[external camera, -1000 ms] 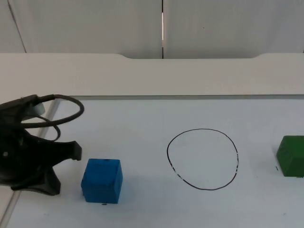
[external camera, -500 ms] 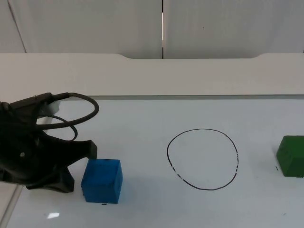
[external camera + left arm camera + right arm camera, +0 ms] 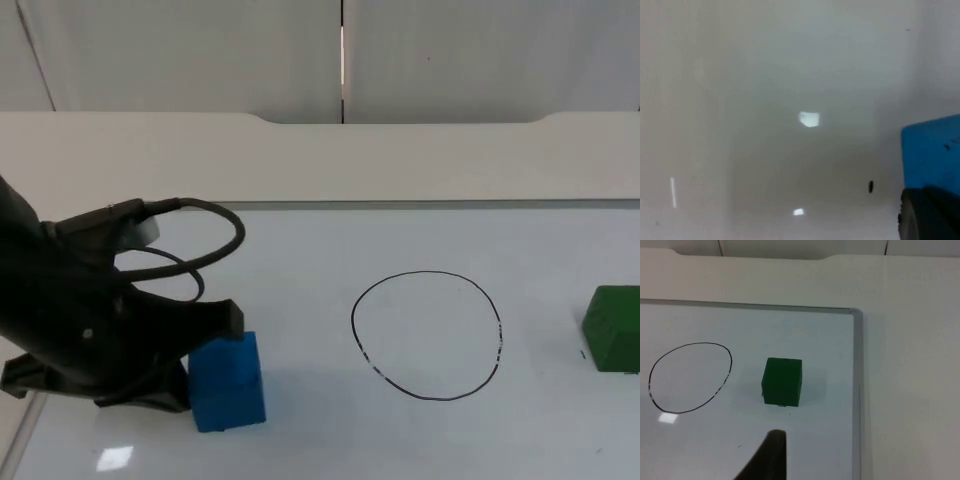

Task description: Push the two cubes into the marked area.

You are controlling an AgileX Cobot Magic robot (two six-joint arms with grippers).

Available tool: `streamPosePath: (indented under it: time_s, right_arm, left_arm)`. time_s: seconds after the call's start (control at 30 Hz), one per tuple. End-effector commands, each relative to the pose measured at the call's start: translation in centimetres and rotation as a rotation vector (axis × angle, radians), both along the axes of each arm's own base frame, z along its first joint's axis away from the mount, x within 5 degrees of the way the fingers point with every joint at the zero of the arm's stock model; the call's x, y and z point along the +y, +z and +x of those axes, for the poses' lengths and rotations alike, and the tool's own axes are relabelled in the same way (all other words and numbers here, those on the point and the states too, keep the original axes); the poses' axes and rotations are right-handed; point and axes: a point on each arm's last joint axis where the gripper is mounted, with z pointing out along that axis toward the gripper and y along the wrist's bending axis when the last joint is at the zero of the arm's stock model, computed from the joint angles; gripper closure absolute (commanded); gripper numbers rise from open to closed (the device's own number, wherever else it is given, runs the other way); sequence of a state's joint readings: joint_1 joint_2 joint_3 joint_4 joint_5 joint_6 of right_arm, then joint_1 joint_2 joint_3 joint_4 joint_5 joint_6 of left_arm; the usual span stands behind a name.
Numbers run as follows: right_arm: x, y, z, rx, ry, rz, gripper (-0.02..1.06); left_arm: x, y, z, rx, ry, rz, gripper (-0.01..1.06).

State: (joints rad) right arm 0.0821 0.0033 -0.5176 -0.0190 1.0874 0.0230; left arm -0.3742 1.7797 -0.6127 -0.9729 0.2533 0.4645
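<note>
A blue cube [image 3: 230, 385] sits on the whiteboard at the front left. My left gripper [image 3: 200, 358] is open and presses against the cube's left side, one finger [image 3: 226, 316] at its far corner and the other [image 3: 168, 399] at its near corner. In the left wrist view, the blue cube [image 3: 932, 152] lies right behind a black fingertip [image 3: 927, 215]. The marked area [image 3: 427, 335] is a black hand-drawn circle in the middle of the board, with nothing inside it. A green cube [image 3: 615, 328] rests at the right edge. In the right wrist view, the green cube [image 3: 782, 381] lies to the right of the circle [image 3: 690, 377], ahead of my right gripper [image 3: 771, 455], which waits apart from it.
The whiteboard's raised metal frame [image 3: 856, 390] runs close beside the green cube. Its left frame [image 3: 28, 432] passes under my left arm. Behind the board lies a strip of white table [image 3: 320, 160], then the grey partition wall [image 3: 200, 50].
My left gripper has swept right across the board and met the blue cube. The cube has slid a little to the right and turned slightly. The green cube has not moved.
</note>
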Motion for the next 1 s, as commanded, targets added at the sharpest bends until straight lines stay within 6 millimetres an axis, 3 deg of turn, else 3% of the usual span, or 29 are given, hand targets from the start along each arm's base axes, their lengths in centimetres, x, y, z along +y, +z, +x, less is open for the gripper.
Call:
streamPosePath:
  time_s: [0.0, 0.77, 0.97]
  right_arm:
    - [0.0, 0.0, 0.0, -0.009, -0.002, -0.01, 0.0]
    - [0.0, 0.0, 0.0, -0.009, 0.002, -0.01, 0.0]
    - [0.0, 0.0, 0.0, -0.009, 0.002, -0.01, 0.0]
  left_arm:
    - [-0.4, 0.1, 0.0, -0.001, 0.016, -0.014, 1.05]
    - [-1.5, 0.2, -0.5, 0.01, 0.022, -0.036, 1.05]
    - [-1.5, -0.8, -0.6, 0.049, 0.028, -0.027, 1.05]
